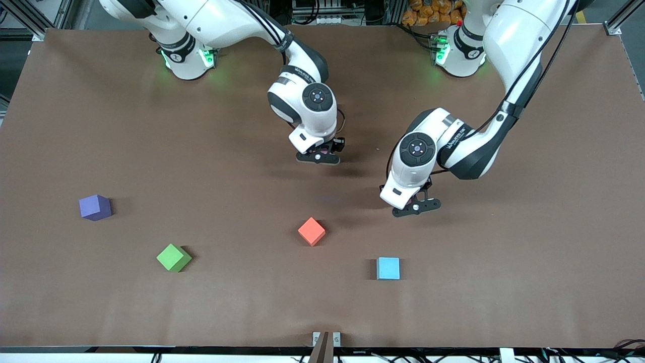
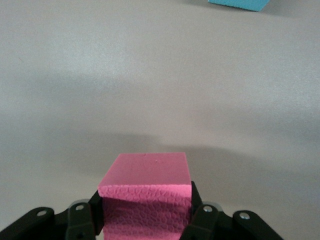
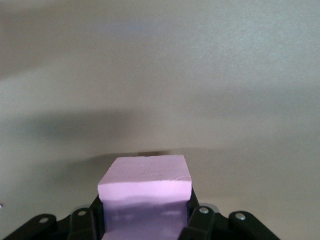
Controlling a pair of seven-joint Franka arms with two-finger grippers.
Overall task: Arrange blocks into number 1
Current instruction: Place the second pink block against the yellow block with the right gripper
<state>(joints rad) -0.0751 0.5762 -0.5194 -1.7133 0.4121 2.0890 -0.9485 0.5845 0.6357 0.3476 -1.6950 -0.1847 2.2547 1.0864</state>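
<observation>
My left gripper point(image 1: 416, 207) point(image 2: 145, 216) is shut on a hot pink block point(image 2: 147, 172) and hangs low over the table's middle, toward the left arm's end. Just as low over the middle, my right gripper point(image 1: 318, 155) point(image 3: 145, 216) is shut on a pale pink block point(image 3: 145, 175). In the front view the hands hide both pink blocks almost fully. On the table nearer the front camera sits a red block point(image 1: 311, 231). The green block point(image 1: 173, 257) lies toward the right arm's end. No yellow block is in view.
A purple cube point(image 1: 94, 207) sits toward the right arm's end, farther from the camera than the green block. A light blue cube point(image 1: 388, 268) point(image 2: 240, 4) lies below the left gripper in the front view. The brown table point(image 1: 504, 282) is bare elsewhere.
</observation>
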